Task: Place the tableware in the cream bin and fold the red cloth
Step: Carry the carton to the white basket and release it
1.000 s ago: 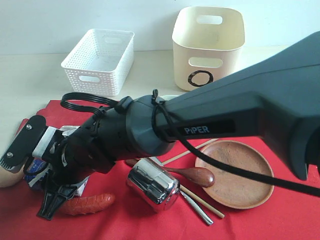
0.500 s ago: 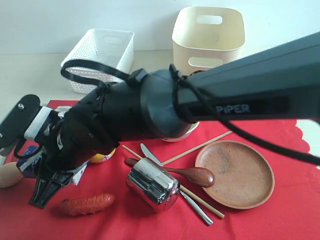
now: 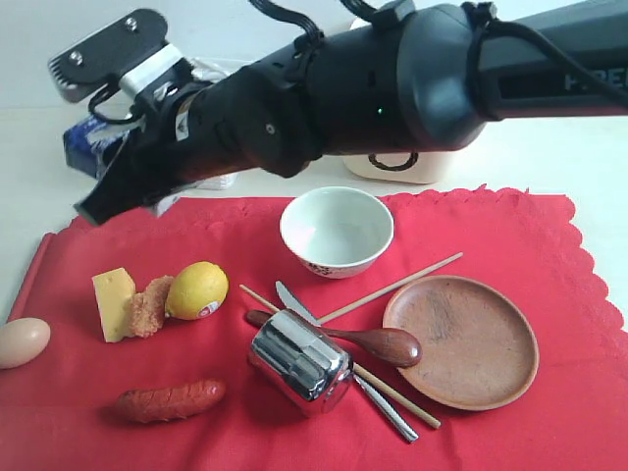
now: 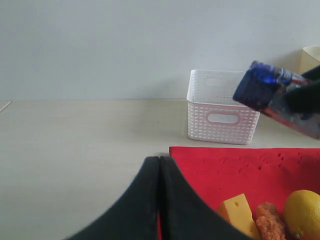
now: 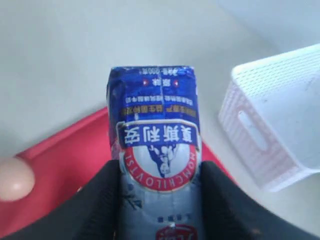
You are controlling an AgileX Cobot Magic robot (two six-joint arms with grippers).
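Red cloth (image 3: 510, 235) flat; right gripper (image 5: 159, 172) holds milk carton (image 5: 152, 100) over its edge

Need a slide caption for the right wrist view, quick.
Right gripper clamps the blue milk carton above the red cloth, egg on one side, white lattice basket on the other.

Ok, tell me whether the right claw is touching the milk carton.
Touching. In the right wrist view the right claw grips the blue milk carton, fingers pressed against both its sides, no gap.
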